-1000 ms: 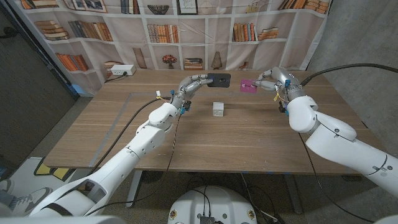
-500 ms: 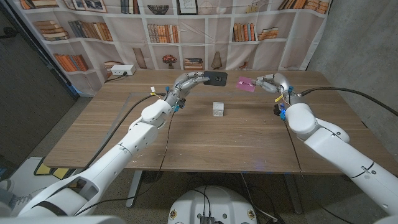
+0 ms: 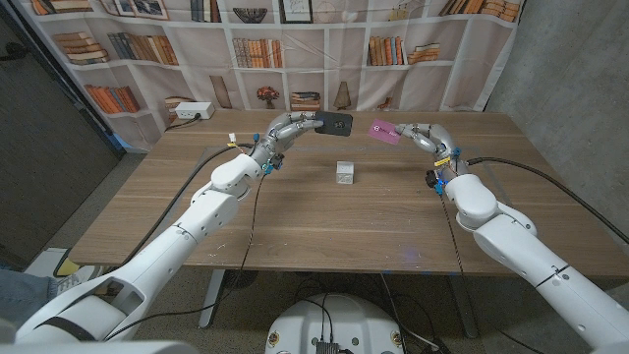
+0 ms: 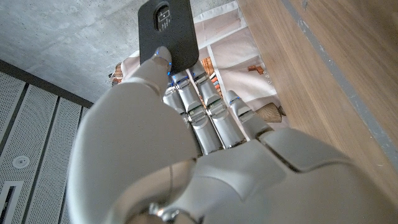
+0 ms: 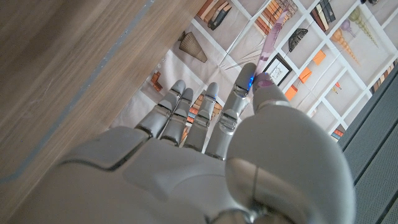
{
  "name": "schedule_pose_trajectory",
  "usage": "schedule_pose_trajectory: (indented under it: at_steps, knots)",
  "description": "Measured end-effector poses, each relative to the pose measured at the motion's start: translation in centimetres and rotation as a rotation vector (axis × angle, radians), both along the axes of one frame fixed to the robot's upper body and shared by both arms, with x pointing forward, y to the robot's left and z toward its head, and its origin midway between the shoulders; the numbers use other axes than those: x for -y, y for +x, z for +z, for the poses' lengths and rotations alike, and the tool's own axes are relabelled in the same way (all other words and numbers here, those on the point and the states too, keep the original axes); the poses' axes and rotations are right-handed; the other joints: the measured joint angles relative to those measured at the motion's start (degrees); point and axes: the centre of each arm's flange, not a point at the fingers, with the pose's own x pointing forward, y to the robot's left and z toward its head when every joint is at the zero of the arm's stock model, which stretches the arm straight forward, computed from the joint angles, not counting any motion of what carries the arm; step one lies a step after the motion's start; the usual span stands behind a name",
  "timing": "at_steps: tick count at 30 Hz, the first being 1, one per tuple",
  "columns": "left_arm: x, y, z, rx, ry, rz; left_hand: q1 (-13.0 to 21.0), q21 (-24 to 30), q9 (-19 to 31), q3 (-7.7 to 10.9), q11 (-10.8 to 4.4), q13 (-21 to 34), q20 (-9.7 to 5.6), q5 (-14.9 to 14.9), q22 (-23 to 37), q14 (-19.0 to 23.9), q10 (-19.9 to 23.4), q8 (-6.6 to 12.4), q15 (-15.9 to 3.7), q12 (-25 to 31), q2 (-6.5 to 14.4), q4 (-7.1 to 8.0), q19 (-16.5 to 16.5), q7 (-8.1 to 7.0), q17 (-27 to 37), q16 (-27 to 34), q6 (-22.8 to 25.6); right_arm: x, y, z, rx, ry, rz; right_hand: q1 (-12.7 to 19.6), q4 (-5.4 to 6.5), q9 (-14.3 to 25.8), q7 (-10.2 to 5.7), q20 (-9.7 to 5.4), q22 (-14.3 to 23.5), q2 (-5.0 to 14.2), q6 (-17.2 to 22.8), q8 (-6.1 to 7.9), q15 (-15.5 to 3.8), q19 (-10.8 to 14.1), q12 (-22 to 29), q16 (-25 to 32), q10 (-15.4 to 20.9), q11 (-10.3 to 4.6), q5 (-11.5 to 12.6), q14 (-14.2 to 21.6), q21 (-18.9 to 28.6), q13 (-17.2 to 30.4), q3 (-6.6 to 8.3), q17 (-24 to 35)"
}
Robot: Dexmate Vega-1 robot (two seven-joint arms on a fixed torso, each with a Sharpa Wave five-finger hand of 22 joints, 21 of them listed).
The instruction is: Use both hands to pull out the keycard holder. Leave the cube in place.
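Observation:
My left hand (image 3: 290, 128) holds a black keycard holder (image 3: 334, 123) in the air over the table's far middle, pinched between thumb and fingers. In the left wrist view the holder (image 4: 166, 28) sticks out past the fingertips of that hand (image 4: 186, 143). My right hand (image 3: 423, 134) pinches a pink card (image 3: 382, 131) just right of the holder, with a small gap between the two. The card (image 5: 273, 31) shows edge-on above the right hand (image 5: 249, 155) in the right wrist view. A white cube (image 3: 345, 173) sits on the table nearer to me than both, untouched.
A white power strip (image 3: 192, 112) lies at the table's back left corner. A bookshelf backdrop hangs behind the wooden table (image 3: 324, 226). Cables run along both forearms.
Both hands have drifted slightly to the left with the holder and the card, and the right forearm has drawn back nearer to me. The cube has stayed where it was.

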Motion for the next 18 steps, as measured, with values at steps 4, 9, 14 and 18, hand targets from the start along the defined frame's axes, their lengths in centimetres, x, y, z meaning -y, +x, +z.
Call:
schedule_pose_trajectory:
  at_steps: [4, 9, 14, 18]
  knots:
    - [-0.3, 0.2, 0.0, 0.008, -0.008, 0.001, 0.00, 0.00, 0.00, 0.00, 0.00, 0.00, 0.00, 0.19, 0.00, 0.00, 0.00, -0.01, 0.00, -0.01, 0.00, 0.00, 0.00, 0.00, 0.00, 0.00, 0.00, 0.2, 0.3, -0.1, 0.015, 0.032, 0.046, 0.21, 0.01, 0.19, 0.22, 0.01, 0.00, 0.21, 0.21, 0.00, 0.00, 0.00, 0.00, 0.00, 0.52, 0.09, 0.00, 0.00, 0.41, 0.00, -0.30, 0.00]
    - [-0.3, 0.3, 0.0, 0.019, -0.027, 0.002, 0.00, 0.00, -0.02, 0.00, 0.14, 0.00, 0.00, 0.19, 0.00, 0.00, 0.14, -0.09, 0.00, -0.02, 0.00, 0.00, 0.00, 0.00, -0.01, 0.00, 0.00, 0.7, 0.9, -0.3, 0.023, 0.066, 0.087, 0.21, 0.17, 0.21, 0.31, 0.01, 0.00, 0.21, 0.31, 0.10, 0.00, 0.01, 0.00, 0.00, 0.83, 0.39, 0.00, 0.01, 0.41, 0.00, -0.47, -0.27]
    - [-0.3, 0.2, -0.1, 0.027, -0.044, 0.005, 0.00, 0.00, -0.05, -0.01, 0.24, 0.00, 0.00, 0.18, 0.00, 0.00, 0.24, -0.13, 0.00, -0.06, 0.00, -0.01, 0.00, 0.00, 0.12, 0.00, 0.00, 1.1, 1.2, -0.4, 0.033, 0.087, 0.111, 0.21, 0.02, 0.36, 0.30, 0.01, 0.00, 0.21, 0.30, 0.48, 0.00, 0.01, 0.00, 0.00, 0.83, 0.39, 0.00, 0.01, 0.41, 0.00, -0.62, -0.26]
    - [-0.3, 0.2, -0.4, 0.024, -0.048, 0.007, 0.00, 0.00, -0.05, -0.18, 0.23, 0.00, 0.00, 0.16, 0.00, 0.00, 0.23, -0.21, 0.00, -0.18, 0.00, 0.16, 0.00, 0.00, 0.27, 0.00, 0.00, 1.2, 1.2, -0.4, 0.044, 0.101, 0.127, 0.71, 0.02, 0.29, 0.30, 0.02, 0.00, 0.20, 0.30, 0.48, 0.00, 0.01, 0.00, 0.00, 0.83, 0.39, 0.00, 0.01, 0.41, -0.11, -0.62, -0.26]
